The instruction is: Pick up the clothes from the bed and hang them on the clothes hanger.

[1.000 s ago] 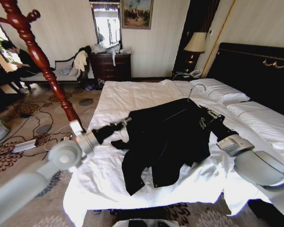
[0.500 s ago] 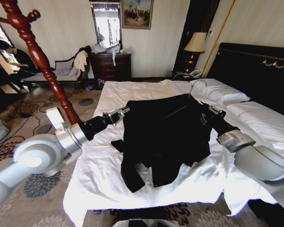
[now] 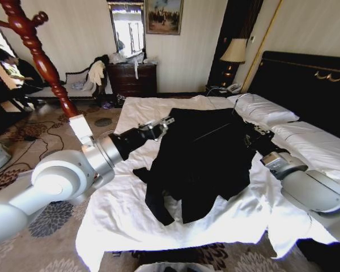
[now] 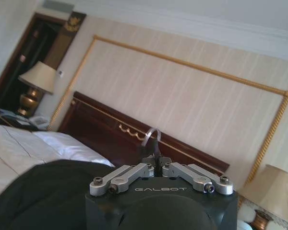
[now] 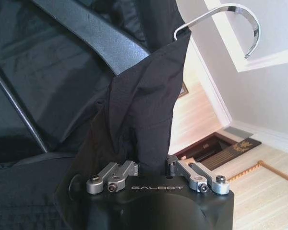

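Between both tools, large black soft-fabric jacket (image 3: 201,161) now hangs higher off white-sheeted bed (image 3: 124,215) than a second ago. Right tool (image 5: 153,168) clamped on collar beside black silver-hooked hanger (image 5: 105,45). Left tool (image 3: 163,123) closed on opposite shoulder. Lift progressing.

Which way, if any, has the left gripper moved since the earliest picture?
Yes: the left gripper has moved up the bed, toward the headboard.
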Controlling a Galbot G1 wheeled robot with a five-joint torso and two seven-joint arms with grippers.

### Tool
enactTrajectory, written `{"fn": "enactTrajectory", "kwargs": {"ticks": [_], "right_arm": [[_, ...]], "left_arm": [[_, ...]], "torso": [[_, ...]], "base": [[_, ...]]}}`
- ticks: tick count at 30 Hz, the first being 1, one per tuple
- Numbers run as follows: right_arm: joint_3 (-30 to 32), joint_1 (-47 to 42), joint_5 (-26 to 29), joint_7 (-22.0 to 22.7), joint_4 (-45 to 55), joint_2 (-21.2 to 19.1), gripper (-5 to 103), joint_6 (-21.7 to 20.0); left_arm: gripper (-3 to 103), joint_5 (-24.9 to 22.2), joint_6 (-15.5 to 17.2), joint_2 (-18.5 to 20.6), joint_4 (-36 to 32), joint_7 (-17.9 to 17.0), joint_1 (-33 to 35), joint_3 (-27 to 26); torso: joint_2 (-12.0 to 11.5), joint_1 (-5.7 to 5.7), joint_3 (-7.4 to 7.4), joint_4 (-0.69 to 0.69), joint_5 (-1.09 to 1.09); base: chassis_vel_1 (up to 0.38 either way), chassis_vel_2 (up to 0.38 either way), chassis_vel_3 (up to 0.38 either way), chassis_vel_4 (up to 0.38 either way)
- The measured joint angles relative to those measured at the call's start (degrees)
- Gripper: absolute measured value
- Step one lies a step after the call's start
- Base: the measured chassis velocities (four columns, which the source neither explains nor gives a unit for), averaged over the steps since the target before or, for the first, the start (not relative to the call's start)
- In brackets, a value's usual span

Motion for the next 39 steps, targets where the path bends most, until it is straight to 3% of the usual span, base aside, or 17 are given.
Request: {"fn": "enactTrajectory", "kwargs": {"ticks": [6,11,12,15,25,39], "right_arm": [[0.7,0.06,1.42,0.37,0.67,-0.67,23,-0.95],[1.51,-0.9,1.57,0.72,1.07,0.13,23,-1.7],[1.51,-0.9,1.57,0.72,1.07,0.13,23,-1.7],[1.99,-1.25,1.48,0.96,1.08,0.76,23,-1.7],[2.11,-1.63,1.19,1.03,2.01,2.38,23,-1.34],[2.21,-3.21,-1.76,0.14,4.18,5.5,23,0.36]], "left_arm": [[2,0.97,0.0,-5.65,3.05,-1.16,-7.27,7.49],[2,1.99,-0.38,-15.31,8.09,-2.55,-16.32,15.18],[2,1.99,-0.38,-15.31,8.09,-2.55,-16.32,15.18],[2,2.03,-0.54,-20.69,9.92,-2.89,-18.96,18.21],[2,5.17,-0.57,-27.27,14.23,-2.99,-19.85,22.87],[2,8.99,-0.15,-38.33,25.38,-3.09,-21.88,26.33]], "torso": [[0.0,0.0,0.0,0.03,-0.04],[0.0,0.0,0.0,0.0,-0.01],[0.0,0.0,0.0,0.0,-0.01],[0.0,0.0,0.0,-0.01,0.0],[0.0,-0.01,0.0,0.01,-0.01],[0.0,-0.01,0.0,-0.01,-0.01]], "base": [[0.0,0.0,0.0,0.0],[0.0,0.0,0.0,0.0],[0.0,0.0,0.0,0.0],[0.0,0.0,0.0,0.0],[0.0,0.0,0.0,0.0],[0.0,0.0,0.0,0.0]]}}
